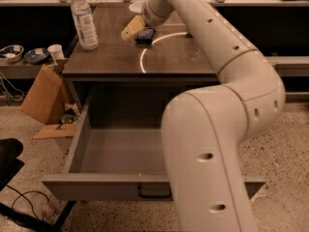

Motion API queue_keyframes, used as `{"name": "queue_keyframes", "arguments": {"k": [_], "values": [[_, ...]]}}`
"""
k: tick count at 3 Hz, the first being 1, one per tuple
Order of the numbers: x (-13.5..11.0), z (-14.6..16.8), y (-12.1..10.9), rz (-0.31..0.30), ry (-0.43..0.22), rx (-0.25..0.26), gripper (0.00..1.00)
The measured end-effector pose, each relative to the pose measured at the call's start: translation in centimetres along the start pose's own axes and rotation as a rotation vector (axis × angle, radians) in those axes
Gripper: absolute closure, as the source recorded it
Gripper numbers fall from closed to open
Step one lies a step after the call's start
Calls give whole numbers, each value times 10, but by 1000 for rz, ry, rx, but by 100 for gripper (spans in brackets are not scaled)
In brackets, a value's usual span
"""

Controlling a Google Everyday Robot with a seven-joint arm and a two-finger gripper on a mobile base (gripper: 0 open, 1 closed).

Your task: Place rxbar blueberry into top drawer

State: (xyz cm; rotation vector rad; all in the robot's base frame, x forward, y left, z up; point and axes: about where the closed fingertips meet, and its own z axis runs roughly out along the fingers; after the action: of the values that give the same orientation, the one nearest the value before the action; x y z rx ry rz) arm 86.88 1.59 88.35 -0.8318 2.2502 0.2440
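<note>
The rxbar blueberry (146, 35) is a small dark bar lying flat on the brown cabinet top (111, 57), towards the back. My gripper (134, 29) hovers just left of and over the bar, reaching in from the right on the long white arm (227, 66). The top drawer (116, 151) is pulled wide open below the cabinet top; its grey interior shows nothing in the part I can see, and its dark handle (153, 192) is on the front. The arm hides the drawer's right part.
A clear water bottle (84, 19) stands at the top's back left. A white bowl (136, 6) is partly hidden behind the gripper. A cardboard box (41, 93) leans left of the cabinet. Small bowls (12, 53) and a cup (54, 52) sit on a low shelf.
</note>
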Motion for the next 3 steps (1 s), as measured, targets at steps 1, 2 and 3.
{"name": "queue_keyframes", "arguments": {"k": [1, 2, 3], "values": [[-12, 29, -9, 65, 54, 143, 0], [-3, 42, -26, 161, 137, 300, 0], [9, 39, -50, 303, 177, 456, 0]]}}
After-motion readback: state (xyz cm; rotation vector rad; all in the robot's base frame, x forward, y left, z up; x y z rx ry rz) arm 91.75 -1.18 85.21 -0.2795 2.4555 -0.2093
